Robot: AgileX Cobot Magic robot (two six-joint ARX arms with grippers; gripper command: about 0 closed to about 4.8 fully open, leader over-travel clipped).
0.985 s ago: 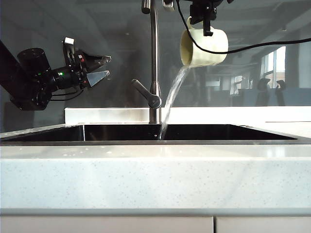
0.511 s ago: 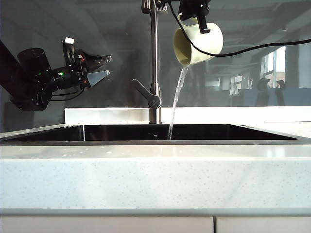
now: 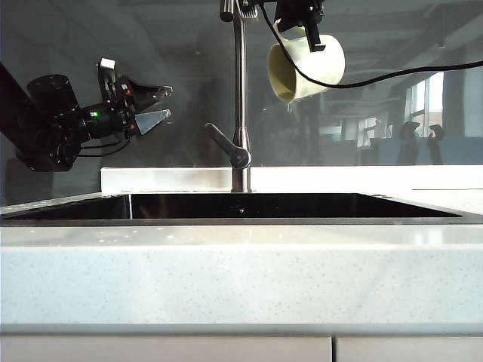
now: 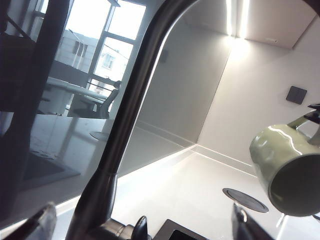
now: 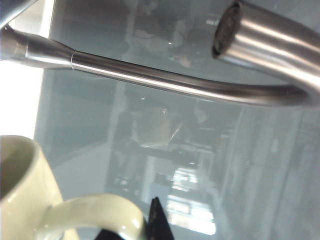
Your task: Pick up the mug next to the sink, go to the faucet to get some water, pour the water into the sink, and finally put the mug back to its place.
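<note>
Fingers of the right gripper pinch the handle of the mug, holding it high above the sink, just to the right of the faucet pipe and under its curved top. That grip is the relation the next move turns on: the mug hangs below the fingers, tipped on its side, its long axis near level and its mouth facing left and slightly down toward the pipe; only a last drop seems to cling at the lip, though the view is too coarse to be sure. Putting it back likely calls for rolling it upright and carrying it away from the pipe. Farther left, well apart, the left gripper hovers level with its fingers spread wide, holding nothing, pointed toward the pipe.
</note>
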